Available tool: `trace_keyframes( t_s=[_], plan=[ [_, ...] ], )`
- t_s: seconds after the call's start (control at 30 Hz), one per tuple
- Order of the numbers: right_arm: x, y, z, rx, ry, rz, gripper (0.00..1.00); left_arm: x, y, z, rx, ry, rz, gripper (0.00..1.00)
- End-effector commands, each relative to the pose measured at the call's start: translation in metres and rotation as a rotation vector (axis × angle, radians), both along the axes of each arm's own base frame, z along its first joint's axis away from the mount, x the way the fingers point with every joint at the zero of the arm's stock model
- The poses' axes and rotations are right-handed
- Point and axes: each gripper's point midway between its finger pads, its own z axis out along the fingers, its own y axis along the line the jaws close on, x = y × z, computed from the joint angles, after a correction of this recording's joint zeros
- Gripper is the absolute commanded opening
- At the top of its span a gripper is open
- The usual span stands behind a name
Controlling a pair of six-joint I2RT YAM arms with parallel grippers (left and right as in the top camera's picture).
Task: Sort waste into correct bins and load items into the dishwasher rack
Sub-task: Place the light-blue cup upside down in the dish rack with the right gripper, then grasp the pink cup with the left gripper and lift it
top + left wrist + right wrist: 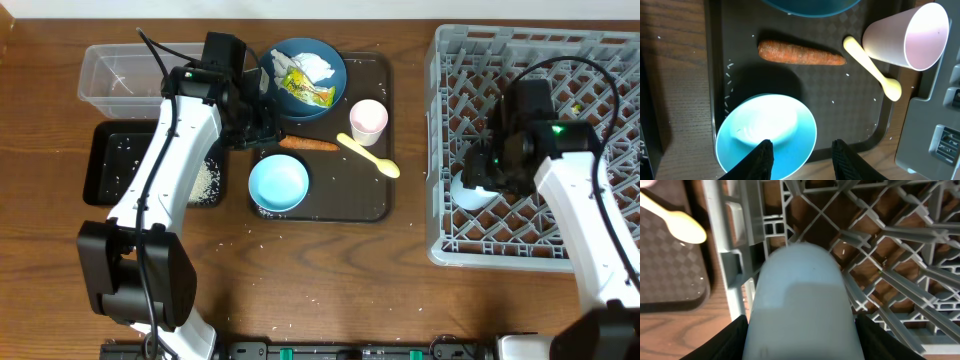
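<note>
My left gripper (802, 155) is open and empty, hovering over the pale blue bowl (767, 132) on the brown tray. Beyond it lie the orange carrot (800, 53), the yellow spoon (875, 67) and the pink cup (907, 37). Overhead, the left gripper (262, 128) hangs by the carrot's (308, 143) left end. The dark blue dish (303, 78) holds tissue (313, 66) and a wrapper (305, 92). My right gripper (800, 342) is shut on the light blue cup (800, 295), low at the left edge of the grey dishwasher rack (890, 240).
A clear tub (125, 75) stands at the back left, with a black tray (112, 165) in front of it holding rice grains (205, 180). The brown serving tray (370, 200) lies between them and the rack (540, 60). Stray grains dot the table front.
</note>
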Motion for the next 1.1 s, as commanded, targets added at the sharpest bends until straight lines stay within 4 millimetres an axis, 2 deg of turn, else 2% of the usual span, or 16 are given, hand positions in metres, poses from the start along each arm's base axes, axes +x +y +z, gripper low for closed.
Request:
trace_keyframes(
  t_s=[0.0,0.13,0.23,0.3,0.43,0.5,0.53,0.63,0.77,0.93,1.07],
  plan=[
    [0.004,0.0,-0.006,-0.02,0.019,0.02,0.39,-0.003,0.003,-0.003,0.015,0.007,-0.001,0.41],
    [0.005,0.0,-0.017,-0.021,0.054,0.021,0.42,-0.003,0.003,-0.003,0.015,0.007,-0.001,0.41],
    [0.006,0.0,-0.02,-0.021,0.06,0.021,0.72,-0.003,0.002,-0.003,0.015,0.006,-0.004,0.41],
    [0.007,0.0,-0.018,-0.021,0.052,0.02,0.98,-0.003,-0.002,-0.002,0.014,0.002,-0.014,0.41],
    [0.01,0.001,-0.011,-0.018,0.037,0.012,0.99,-0.002,-0.021,0.0,0.008,-0.029,-0.058,0.41],
    [0.012,0.001,-0.003,-0.013,0.023,0.012,0.99,0.001,-0.036,0.002,0.001,-0.063,-0.092,0.42],
    [0.013,0.001,0.003,-0.013,0.014,0.012,0.99,0.003,-0.045,0.004,-0.004,-0.086,-0.113,0.46],
    [0.016,0.002,0.025,-0.01,-0.03,0.012,0.99,0.011,-0.071,0.01,-0.01,-0.162,-0.154,0.53],
    [0.021,0.002,0.068,-0.003,-0.141,0.012,0.99,0.03,-0.092,0.012,0.055,-0.269,-0.093,0.63],
    [0.019,0.002,0.109,0.005,-0.275,0.011,0.99,0.048,-0.126,0.006,0.054,-0.367,-0.101,0.69],
    [0.011,0.0,0.126,0.002,-0.33,0.016,0.99,0.064,-0.126,-0.015,0.103,-0.378,-0.026,0.71]
  ],
)
